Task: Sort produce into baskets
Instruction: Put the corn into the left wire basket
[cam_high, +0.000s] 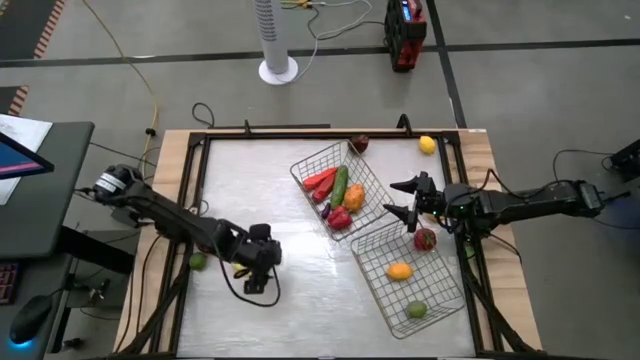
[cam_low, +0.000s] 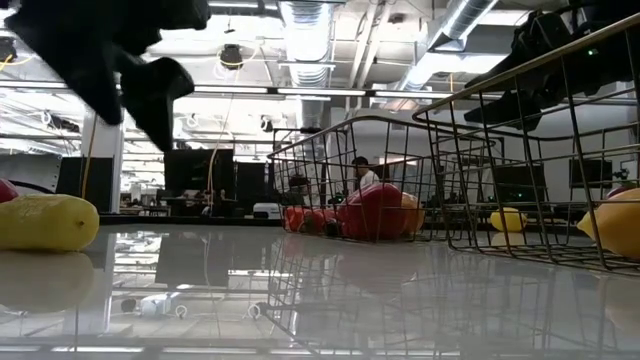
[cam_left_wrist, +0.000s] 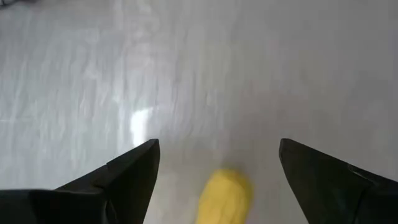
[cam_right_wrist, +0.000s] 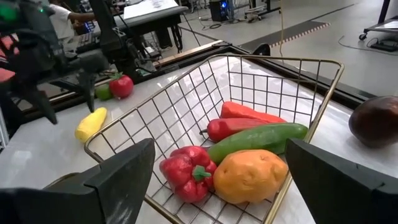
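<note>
We kept our left gripper (cam_left_wrist: 217, 155) low over the desk (cam_high: 300, 300), fingers spread wide above a yellow piece (cam_left_wrist: 226, 196) lying between them, untouched. Our right gripper (cam_high: 402, 200) hung, fingers spread and empty, by the far basket (cam_right_wrist: 323, 118), which held a red pepper (cam_right_wrist: 185, 173), a cucumber (cam_right_wrist: 258, 140) and an orange piece (cam_right_wrist: 249, 176). The near basket (cam_high: 445, 300) held three fruits.
</note>
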